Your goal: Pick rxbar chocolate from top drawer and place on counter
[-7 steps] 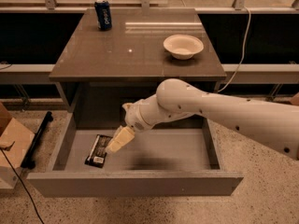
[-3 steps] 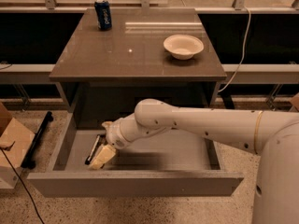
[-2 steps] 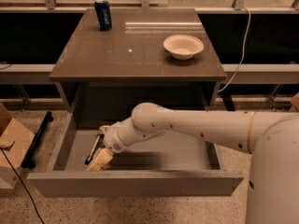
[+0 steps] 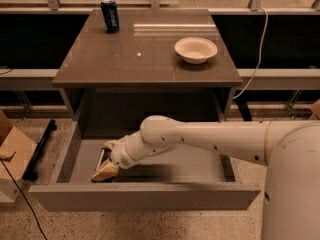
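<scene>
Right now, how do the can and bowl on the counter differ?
The can is blue, tall, upright at the back left of the counter; the bowl is pale, low and wide at its right. Both rest on it; the gripper is down in the drawer, left side.

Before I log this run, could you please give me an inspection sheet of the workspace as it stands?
Surface: counter, glossy, holds two items.
Job's things: rxbar chocolate in open top drawer, left side, mostly hidden by gripper.
Clutter: blue soda can and white bowl on counter.
Grippers: gripper inside drawer, at the bar; grasp unclear.
Cables: white cable hanging at right; black cable lower left.
Surroundings: cardboard box at far left.
</scene>
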Tool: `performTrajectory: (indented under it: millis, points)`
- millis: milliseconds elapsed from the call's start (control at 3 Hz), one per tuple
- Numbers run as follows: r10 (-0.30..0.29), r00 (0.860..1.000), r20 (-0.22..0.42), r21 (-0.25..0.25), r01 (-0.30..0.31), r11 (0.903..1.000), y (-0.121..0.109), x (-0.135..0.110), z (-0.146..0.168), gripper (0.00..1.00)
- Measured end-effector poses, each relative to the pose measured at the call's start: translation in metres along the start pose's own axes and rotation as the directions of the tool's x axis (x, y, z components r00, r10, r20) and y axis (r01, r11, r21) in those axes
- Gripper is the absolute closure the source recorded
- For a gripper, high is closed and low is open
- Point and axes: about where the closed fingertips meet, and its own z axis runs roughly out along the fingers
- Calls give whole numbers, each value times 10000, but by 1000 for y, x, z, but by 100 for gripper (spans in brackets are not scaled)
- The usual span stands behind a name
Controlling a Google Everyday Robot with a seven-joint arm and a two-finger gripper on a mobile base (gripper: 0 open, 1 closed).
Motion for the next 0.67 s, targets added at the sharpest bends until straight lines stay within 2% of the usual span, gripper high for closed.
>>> performTrajectory:
  millis: [667]
  points:
    - [33, 10000, -1, 14, -33, 10000, 1, -1, -2, 89]
